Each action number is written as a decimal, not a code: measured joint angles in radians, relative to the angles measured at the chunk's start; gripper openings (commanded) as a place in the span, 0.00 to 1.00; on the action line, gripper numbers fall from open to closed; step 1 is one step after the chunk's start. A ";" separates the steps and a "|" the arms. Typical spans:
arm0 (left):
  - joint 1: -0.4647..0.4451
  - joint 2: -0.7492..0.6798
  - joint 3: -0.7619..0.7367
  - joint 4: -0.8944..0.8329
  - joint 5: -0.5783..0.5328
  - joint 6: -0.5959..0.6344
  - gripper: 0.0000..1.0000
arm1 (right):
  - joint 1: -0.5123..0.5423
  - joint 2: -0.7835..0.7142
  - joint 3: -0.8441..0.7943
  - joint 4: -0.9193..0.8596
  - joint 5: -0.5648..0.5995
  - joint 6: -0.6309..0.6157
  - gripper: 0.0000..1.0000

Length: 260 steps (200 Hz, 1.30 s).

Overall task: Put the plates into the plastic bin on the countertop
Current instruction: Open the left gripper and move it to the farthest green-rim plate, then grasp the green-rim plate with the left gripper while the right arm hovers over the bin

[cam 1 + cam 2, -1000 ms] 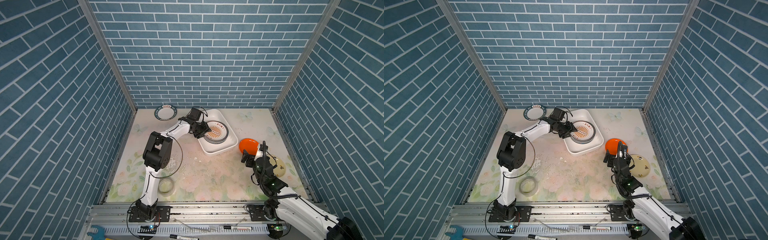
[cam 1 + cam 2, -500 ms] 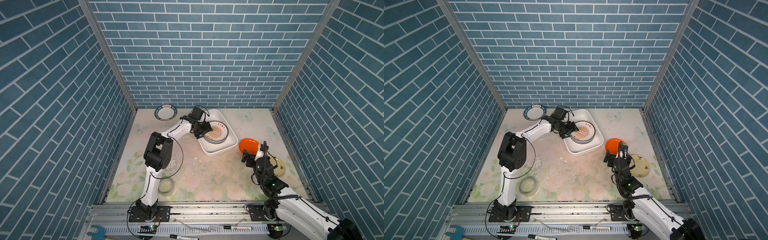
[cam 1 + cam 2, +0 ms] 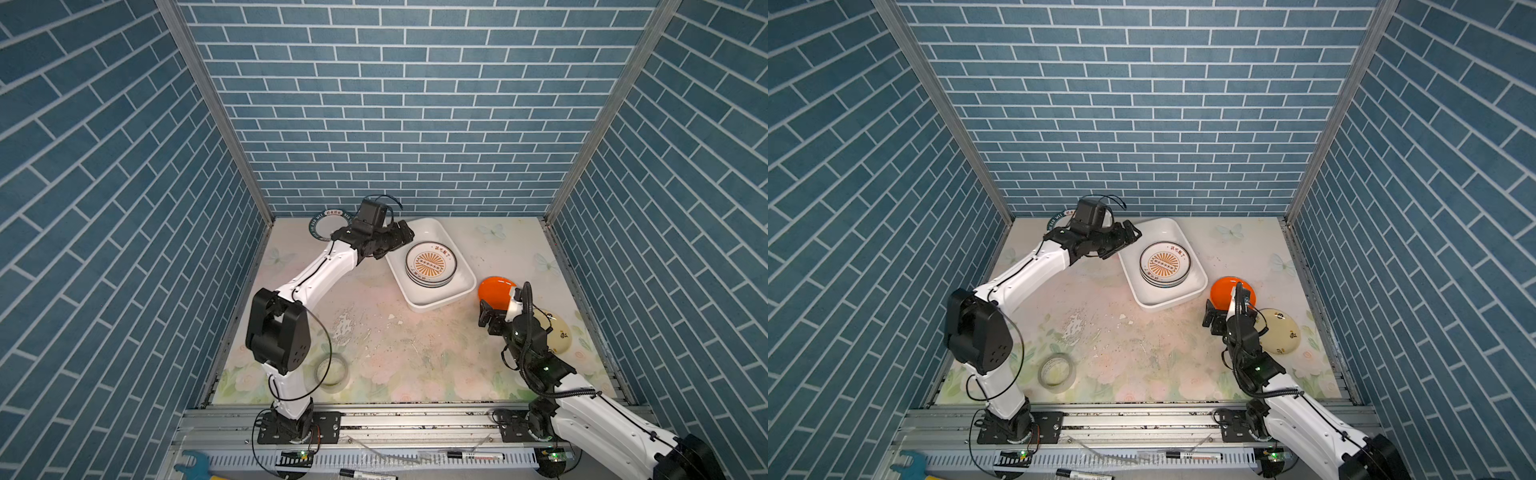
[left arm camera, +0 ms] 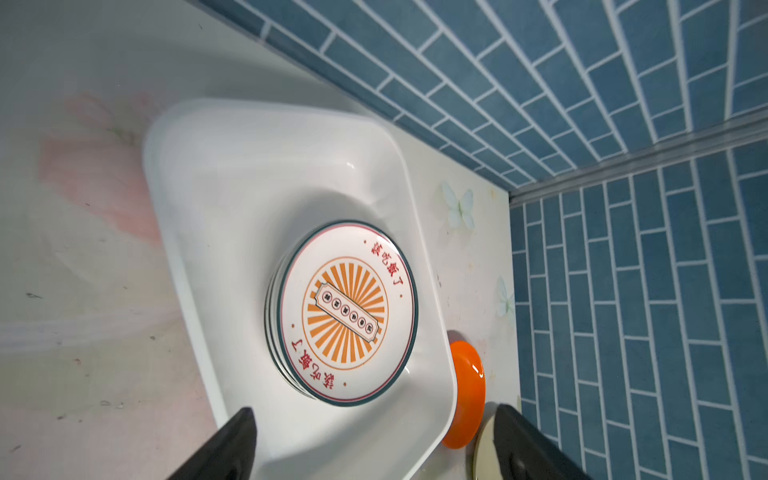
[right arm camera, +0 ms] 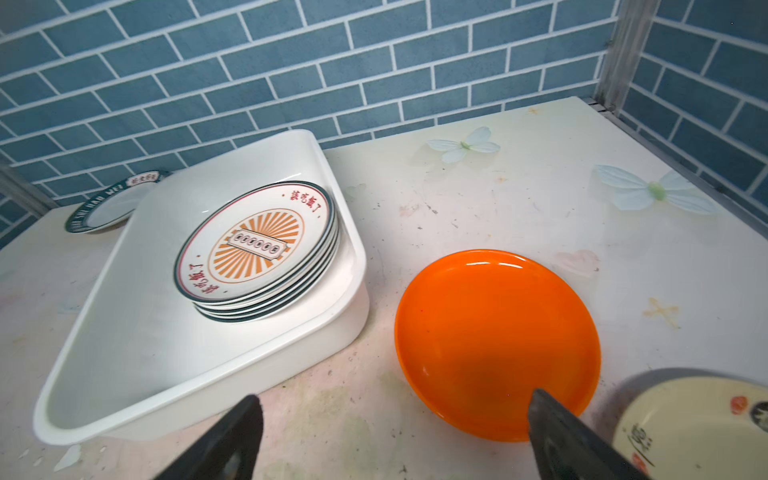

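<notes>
Right wrist: orange plate beside plastic bin

Plates partly unseen

The green-rimmed plate behind the left gripper is half covered by its wrist; the yellow plate beside the right gripper is cut by the wrist view's edge; the stack's lower plates are mostly hidden.
</notes>
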<state>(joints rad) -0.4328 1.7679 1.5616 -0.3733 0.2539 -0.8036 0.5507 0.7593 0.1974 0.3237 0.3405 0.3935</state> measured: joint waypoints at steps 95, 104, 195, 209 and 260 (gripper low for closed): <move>0.318 -0.062 -0.304 0.174 -0.017 -0.040 1.00 | 0.037 0.231 0.256 0.064 -0.339 0.121 0.99; 0.349 -0.062 -0.314 0.187 -0.010 -0.048 1.00 | 0.066 0.271 0.287 0.069 -0.355 0.133 0.99; 0.542 0.188 -0.287 0.359 0.038 -0.133 0.98 | 0.210 0.610 0.573 0.190 -0.587 0.205 0.99; 0.554 0.241 -0.267 0.379 0.051 -0.154 0.97 | 0.220 0.642 0.601 0.205 -0.615 0.206 0.99; 0.568 0.383 -0.125 0.425 0.080 -0.199 0.92 | 0.263 0.710 0.668 0.246 -0.671 0.212 0.99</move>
<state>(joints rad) 0.1356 2.1513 1.4364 0.0521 0.3344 -1.0027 0.8135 1.4696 0.8654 0.5701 -0.3302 0.6060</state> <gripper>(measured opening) 0.927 0.987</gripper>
